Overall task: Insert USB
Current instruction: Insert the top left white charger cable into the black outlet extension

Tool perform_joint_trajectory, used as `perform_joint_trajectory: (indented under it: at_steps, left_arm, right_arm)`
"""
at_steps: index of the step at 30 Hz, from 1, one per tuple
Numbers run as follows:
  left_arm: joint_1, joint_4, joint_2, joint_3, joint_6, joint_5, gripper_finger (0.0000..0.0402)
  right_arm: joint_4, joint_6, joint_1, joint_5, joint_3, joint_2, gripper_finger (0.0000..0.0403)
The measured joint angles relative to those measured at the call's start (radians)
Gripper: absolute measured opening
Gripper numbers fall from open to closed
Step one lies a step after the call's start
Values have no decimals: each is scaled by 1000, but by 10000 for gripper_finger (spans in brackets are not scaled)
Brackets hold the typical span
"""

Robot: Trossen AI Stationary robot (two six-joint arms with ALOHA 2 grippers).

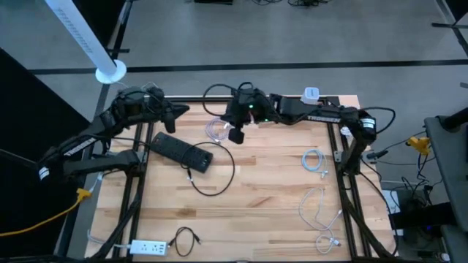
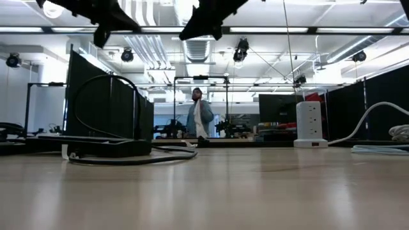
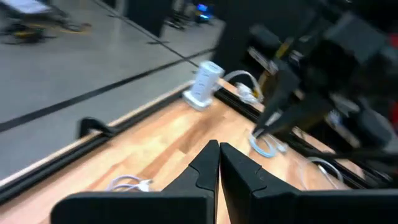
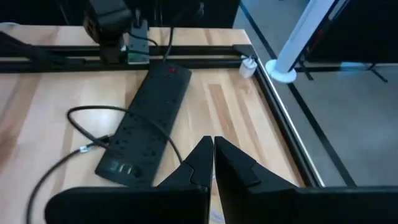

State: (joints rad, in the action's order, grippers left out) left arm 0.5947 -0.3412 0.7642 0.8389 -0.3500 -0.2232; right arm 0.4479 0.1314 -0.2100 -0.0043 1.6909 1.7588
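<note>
In the right wrist view, the power strip's sockets show; both end effectors closed, empty.

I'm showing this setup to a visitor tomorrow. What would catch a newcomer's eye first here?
Likely the black power strip lying at an angle on the wooden table's left half, its black cable looping off one end. Above the far middle hangs the right gripper, shut and empty, over a small coil of white cable; the left gripper waits shut at the far left.

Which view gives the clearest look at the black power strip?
The right wrist view: the black power strip lies full length, its sockets facing the camera. The high view shows it small, at the table's left. The low view shows it edge-on. The left wrist view misses it.
</note>
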Motion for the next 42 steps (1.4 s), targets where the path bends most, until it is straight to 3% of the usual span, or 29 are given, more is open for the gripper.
perform_joint_trajectory:
  at_steps: [8,13,17,22,31,38,42]
  left_arm:
    - [0,20,19,16,-1,-88,0]
    - [0,23,-43,38,-18,-120,0]
    - [0,1,-92,37,-41,-116,0]
    - [0,-65,-127,35,-90,-101,0]
    - [-1,-134,-135,22,-108,-98,0]
    - [-1,-131,-127,12,-105,-98,0]
    - [-1,-130,-125,5,-101,-97,0]
  right_arm:
    - [-42,36,0,-24,-101,91,7]
    - [-185,-9,-10,-50,-139,228,67]
    - [-241,-61,-20,28,-127,357,122]
    - [-288,-86,-28,3,-121,442,142]
    - [-331,-93,-29,-13,-120,501,101]
    - [-303,-147,-29,-26,-117,505,9]
    - [-262,-149,-26,-31,-120,477,21]
